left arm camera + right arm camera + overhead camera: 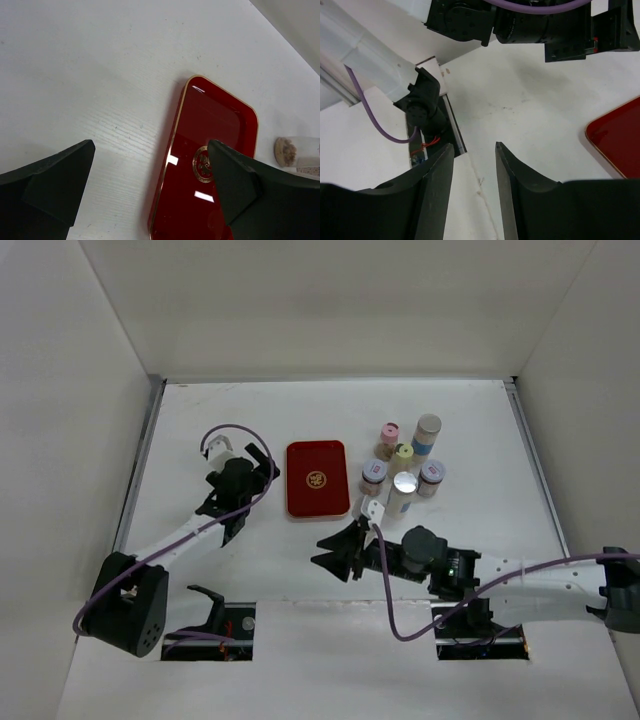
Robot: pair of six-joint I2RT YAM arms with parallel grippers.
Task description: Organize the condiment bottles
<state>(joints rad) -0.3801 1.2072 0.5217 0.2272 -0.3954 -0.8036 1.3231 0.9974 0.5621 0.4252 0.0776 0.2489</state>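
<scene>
Six condiment bottles stand clustered right of the red tray (317,478): pink cap (389,432), grey cap with blue band (427,430), yellow cap (403,454), silver cap (405,483), and two white caps with red marks (373,474) (432,474). My left gripper (262,466) is open and empty, just left of the tray; in the left wrist view (151,150) its jaws straddle the tray's left rim (172,145), and parts of two bottles show at the right edge. My right gripper (335,558) is open and empty, near the table's front edge, below the tray and away from the bottles (474,147).
White walls enclose the table on three sides. Two dark slots hold the arm bases at the near edge (210,625) (480,632). A purple cable (385,590) loops from the right arm. The tray's corner (620,142) and the left arm's base (535,25) show in the right wrist view.
</scene>
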